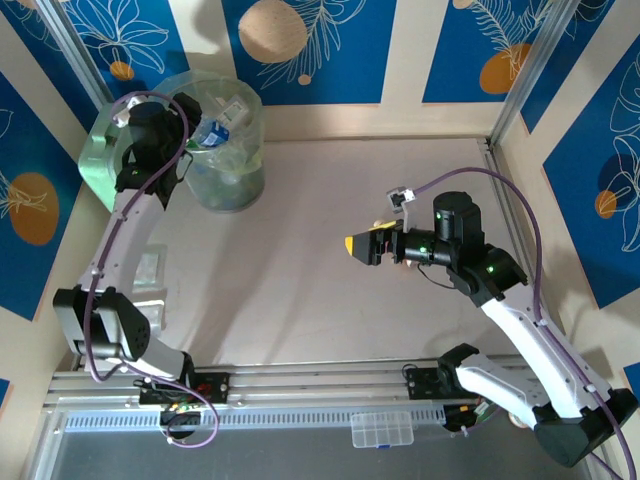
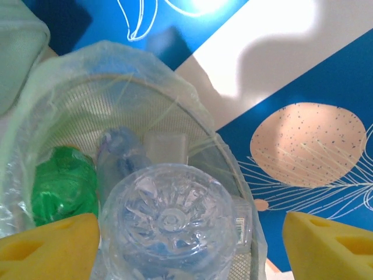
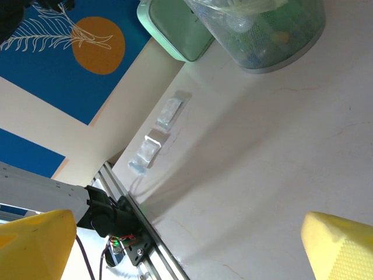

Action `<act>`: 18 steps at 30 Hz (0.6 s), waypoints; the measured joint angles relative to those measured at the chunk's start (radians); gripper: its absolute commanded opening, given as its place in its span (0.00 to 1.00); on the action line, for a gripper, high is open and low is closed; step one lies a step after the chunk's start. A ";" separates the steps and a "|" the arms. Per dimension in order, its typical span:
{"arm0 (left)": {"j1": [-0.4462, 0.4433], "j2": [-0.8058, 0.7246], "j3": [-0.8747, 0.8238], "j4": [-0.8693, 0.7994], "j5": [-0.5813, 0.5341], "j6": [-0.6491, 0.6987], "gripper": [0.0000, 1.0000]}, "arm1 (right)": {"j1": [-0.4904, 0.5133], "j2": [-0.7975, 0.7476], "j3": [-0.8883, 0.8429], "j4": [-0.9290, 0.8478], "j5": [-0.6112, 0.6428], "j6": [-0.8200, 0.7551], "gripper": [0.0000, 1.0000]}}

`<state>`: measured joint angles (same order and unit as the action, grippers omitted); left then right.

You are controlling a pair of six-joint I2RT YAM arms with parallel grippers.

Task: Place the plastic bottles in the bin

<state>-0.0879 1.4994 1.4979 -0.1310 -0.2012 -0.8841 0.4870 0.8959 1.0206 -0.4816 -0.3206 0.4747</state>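
We see bright, even light. Left wrist: wall [image 2: 344, 17] blown out above the left gripper [image 2: 187, 245], with 1 soft shadow; near fingertips [image 2: 46, 248] blurred. Table [image 1: 330, 230] shadows faint.

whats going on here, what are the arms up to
The left gripper is over the bin with its jaws open. A clear plastic bottle sits between its fingers above the bin's mouth, base toward the wrist camera, apparently being dropped in. A green bottle and others already lie inside. The right gripper hangs open and empty over the table.
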 measured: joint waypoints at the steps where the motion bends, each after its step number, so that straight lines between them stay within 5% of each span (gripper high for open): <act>1: 0.001 -0.005 0.003 -0.006 -0.012 0.014 0.83 | 0.000 0.000 0.000 0.000 0.000 0.000 0.99; 3: 0.002 -0.009 0.012 -0.018 -0.027 0.043 0.79 | 0.002 0.000 0.000 0.001 0.004 0.000 0.99; 12: 0.006 0.030 0.067 -0.059 -0.019 0.161 0.27 | 0.005 0.031 0.000 -0.030 0.080 -0.004 1.00; 18: 0.011 0.087 0.065 -0.041 0.013 0.155 0.18 | -0.005 0.078 0.013 -0.090 0.169 -0.003 1.00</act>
<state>-0.0765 1.5867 1.5627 -0.1719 -0.1879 -0.7292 0.4816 0.9741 1.0332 -0.5720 -0.1513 0.4713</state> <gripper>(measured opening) 0.190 0.999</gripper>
